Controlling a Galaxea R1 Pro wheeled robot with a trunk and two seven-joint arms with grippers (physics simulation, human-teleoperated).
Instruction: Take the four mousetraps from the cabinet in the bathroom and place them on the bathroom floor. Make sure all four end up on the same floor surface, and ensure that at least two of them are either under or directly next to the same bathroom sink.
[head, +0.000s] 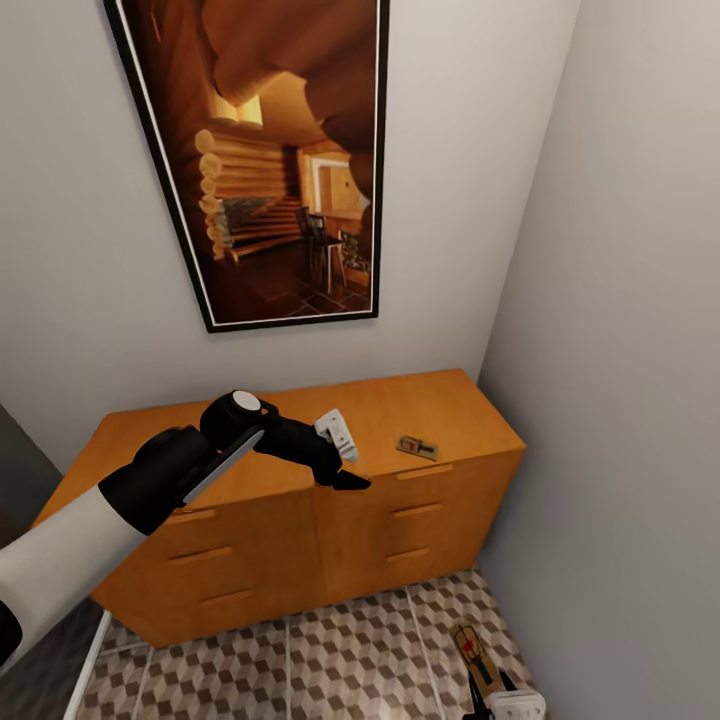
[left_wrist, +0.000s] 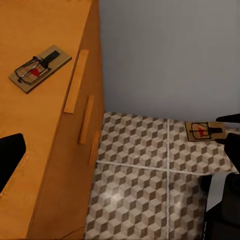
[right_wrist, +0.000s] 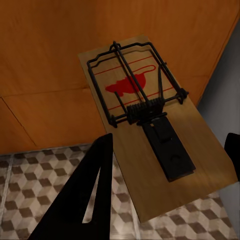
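Low at the frame's bottom right, the right pincer grips a mousetrap above the bathroom floor. At center, the left pincer hovers over the cabinet top; how far it gapes cannot be told. Another trap lies right of it.

Two mousetraps, one cabinet, one framed picture, two arms.

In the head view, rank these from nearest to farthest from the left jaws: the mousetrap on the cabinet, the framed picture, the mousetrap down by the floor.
1. Mousetrap on the cabinet, just to their right.
2. Framed picture, on the wall above.
3. Mousetrap by the floor, low at right.
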